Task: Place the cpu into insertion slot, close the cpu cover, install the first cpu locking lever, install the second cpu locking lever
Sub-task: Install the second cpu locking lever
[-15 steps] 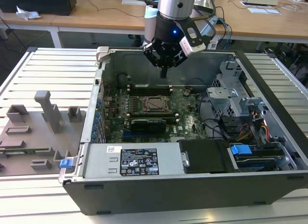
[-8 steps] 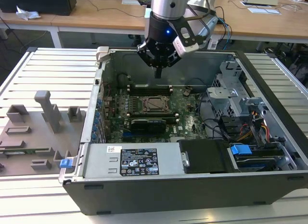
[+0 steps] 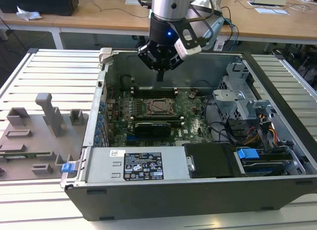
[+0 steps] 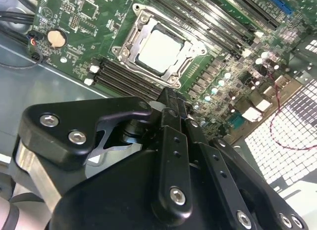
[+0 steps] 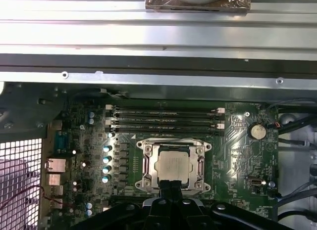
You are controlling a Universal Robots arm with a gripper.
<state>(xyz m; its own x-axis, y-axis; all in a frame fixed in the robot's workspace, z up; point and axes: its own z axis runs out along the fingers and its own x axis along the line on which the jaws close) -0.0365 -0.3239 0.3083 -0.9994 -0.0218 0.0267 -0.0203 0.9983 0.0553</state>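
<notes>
While the gripper hovers above the board, fingers pressed together and empty, the cpu sits in the insertion slot under the cpu cover — a skewed descent could scrape it.

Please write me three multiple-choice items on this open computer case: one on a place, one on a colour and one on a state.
1. Where is the cpu?
A. on the grey tray outside the case
B. seated in the insertion slot
C. held in the gripper

2. What colour is the motherboard?
A. green
B. red
C. white

3. How does the cpu cover lie?
A. standing upright
B. taken off the board
C. flat around the chip

Answers:
1 B, since both wrist views show the silver chip inside the socket.
2 A, since the board around the socket is green.
3 C, since the metal frame lies flat, the chip showing through its window.
</notes>
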